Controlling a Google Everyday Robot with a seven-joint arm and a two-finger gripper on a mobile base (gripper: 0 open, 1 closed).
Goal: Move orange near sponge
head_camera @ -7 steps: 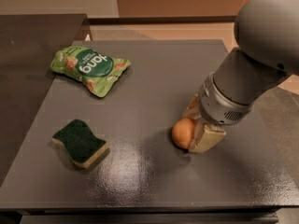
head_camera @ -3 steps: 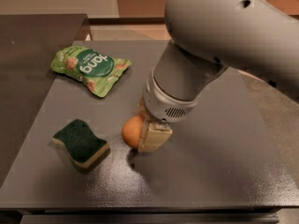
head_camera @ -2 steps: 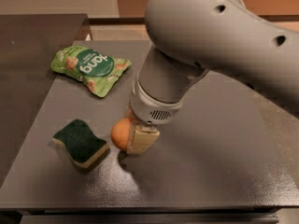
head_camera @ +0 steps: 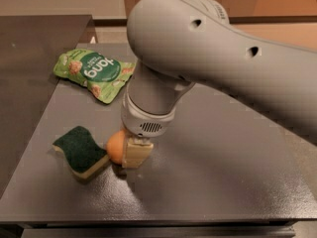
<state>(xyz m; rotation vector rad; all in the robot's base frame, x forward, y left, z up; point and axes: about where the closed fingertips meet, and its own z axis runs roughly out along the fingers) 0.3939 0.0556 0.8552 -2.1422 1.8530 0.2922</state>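
Dark grey tabletop point(head_camera: 223, 172), slightly glossy, with a second, darker surface point(head_camera: 34, 38) alongside at the left and a pale tan area point(head_camera: 277, 31) beyond the far edge. Over the tabletop, a bulky grey arm point(head_camera: 213, 48) reaching in from the upper right, cut off by the right edge. At its tip, low down, the claw point(head_camera: 128, 150), closed on the orange point(head_camera: 116, 147) (only one pale finger point(head_camera: 137, 152) on show, to the right of the fruit; the other hidden behind it). Hard to tell whether resting on the tabletop or held just above it. Just left of the orange, touching or nearly so, the sponge point(head_camera: 81, 151), green side up, pale foam along its near edge. Farther back, well apart from both, a light green snack bag point(head_camera: 94, 73), its right end covered by the arm, lettering upside down. By count: one orange, one sponge, one snack bag, one claw.
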